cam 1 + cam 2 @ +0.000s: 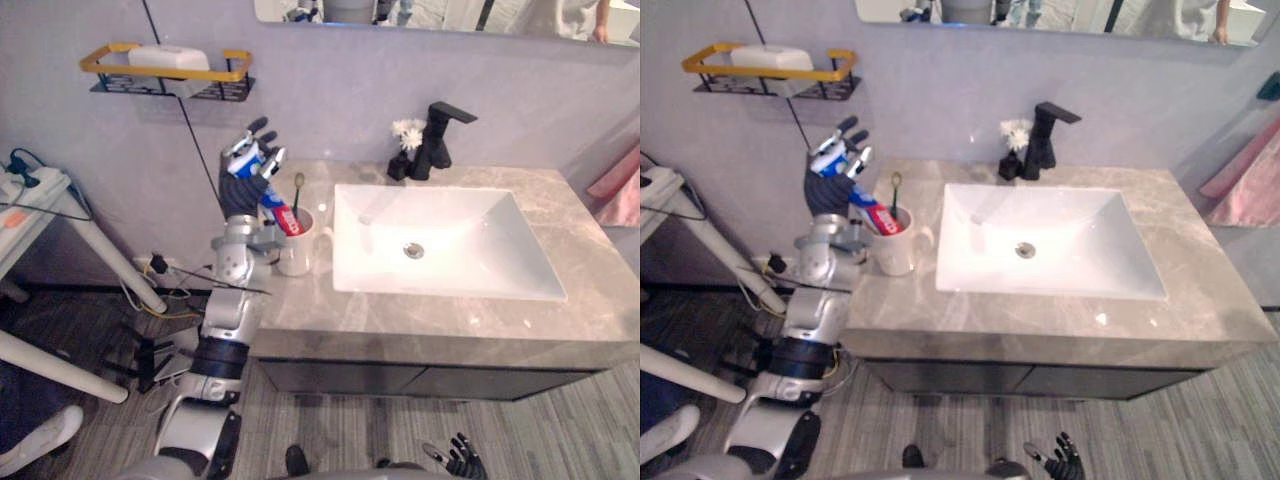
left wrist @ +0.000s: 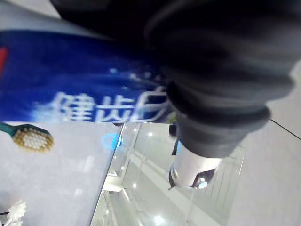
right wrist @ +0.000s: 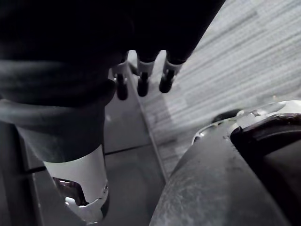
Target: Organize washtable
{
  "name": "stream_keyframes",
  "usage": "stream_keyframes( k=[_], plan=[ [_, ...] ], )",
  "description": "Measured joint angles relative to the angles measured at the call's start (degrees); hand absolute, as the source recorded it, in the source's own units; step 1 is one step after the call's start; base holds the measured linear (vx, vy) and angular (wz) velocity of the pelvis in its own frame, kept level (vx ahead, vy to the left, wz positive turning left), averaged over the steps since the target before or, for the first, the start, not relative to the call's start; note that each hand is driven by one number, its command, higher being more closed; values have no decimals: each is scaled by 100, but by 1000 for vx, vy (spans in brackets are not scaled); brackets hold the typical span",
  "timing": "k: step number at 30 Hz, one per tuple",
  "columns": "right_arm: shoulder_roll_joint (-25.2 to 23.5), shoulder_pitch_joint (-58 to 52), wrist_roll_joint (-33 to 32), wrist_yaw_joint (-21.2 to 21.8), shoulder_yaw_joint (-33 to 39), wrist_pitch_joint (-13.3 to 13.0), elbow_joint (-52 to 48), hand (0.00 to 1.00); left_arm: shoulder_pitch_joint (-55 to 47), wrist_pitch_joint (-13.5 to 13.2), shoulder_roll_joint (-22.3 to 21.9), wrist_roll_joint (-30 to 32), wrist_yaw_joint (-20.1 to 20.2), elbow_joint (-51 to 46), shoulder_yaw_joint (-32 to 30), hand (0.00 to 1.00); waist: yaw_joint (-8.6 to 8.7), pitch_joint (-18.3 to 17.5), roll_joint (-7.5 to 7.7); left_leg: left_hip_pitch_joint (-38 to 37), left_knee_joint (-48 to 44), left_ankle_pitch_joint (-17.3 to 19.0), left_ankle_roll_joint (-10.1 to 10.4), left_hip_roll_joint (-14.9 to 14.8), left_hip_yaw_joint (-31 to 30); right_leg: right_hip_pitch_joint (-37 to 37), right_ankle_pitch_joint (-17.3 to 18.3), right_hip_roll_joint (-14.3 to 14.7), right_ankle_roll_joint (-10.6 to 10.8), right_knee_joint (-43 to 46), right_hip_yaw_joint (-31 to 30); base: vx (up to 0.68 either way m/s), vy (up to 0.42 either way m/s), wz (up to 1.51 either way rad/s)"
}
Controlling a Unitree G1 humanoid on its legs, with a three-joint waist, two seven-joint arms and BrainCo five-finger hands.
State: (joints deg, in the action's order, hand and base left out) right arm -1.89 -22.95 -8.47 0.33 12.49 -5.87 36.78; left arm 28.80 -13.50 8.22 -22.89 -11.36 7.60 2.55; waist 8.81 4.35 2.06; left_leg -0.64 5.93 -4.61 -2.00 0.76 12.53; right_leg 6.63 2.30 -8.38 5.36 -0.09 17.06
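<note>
Toothpaste tube is leaning with its red end down inside the white cup, its blue end held in the left hand, which is hovering above the cup's rim at the left end of the worktop. From the eye views the fingers are bent and curled round the tube. The cup is also holding a toothbrush, bristles up, just beside the tube. The basin is lying bare to the right, with a black tap and a small white flower behind it. A wire wall shelf is carrying a white block. The right hand is hanging low, well away from the worktop.

In the left wrist view the tube is crossing close under the palm while the thumb is lying across it, so I judge the hand to be still holding, not letting go.

In the right wrist view the fingers are hanging relaxed and holding nothing above the striped floor.

To finish this step well, the left hand should be opening, then lifting straight up and away. A sideways brush could tip the cup or flick the toothbrush out. The tube should be settling against the rim on its own before the arm is pulling back.
</note>
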Motion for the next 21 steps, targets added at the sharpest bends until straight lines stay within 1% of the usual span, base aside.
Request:
stream_keyframes(
  k=[10,13,18,20,21],
  plan=[
    [1,8,-1,17,-1,0,0,0,166,-35,-5,5,13,-73,-30,0,-2,3,-5,7,0,1,-2,0,-45,11,1,1,-1,0,14,0,0,0],
    [6,8,-1,109,0,1,18,0,167,-40,-5,6,16,-230,-5,0,-2,2,-5,-1,0,-15,21,8,-68,15,1,-2,-1,-1,24,0,0,1],
    [6,11,-2,114,0,2,100,0,158,-75,-2,7,37,-902,267,0,-15,3,-5,-24,0,-18,23,46,-174,99,1,-27,-1,-2,115,11,11,10],
    [7,11,-2,117,-1,4,132,0,132,-112,5,7,138,-1234,334,0,-24,4,-8,-22,0,-17,22,53,-214,139,6,-29,-7,2,154,-9,13,10],
    [11,23,-2,120,-1,3,155,0,78,-189,21,8,174,-1466,403,0,-26,7,-14,-19,0,-16,21,55,-236,145,7,-28,-7,1,172,-3,11,7]
  ],
)
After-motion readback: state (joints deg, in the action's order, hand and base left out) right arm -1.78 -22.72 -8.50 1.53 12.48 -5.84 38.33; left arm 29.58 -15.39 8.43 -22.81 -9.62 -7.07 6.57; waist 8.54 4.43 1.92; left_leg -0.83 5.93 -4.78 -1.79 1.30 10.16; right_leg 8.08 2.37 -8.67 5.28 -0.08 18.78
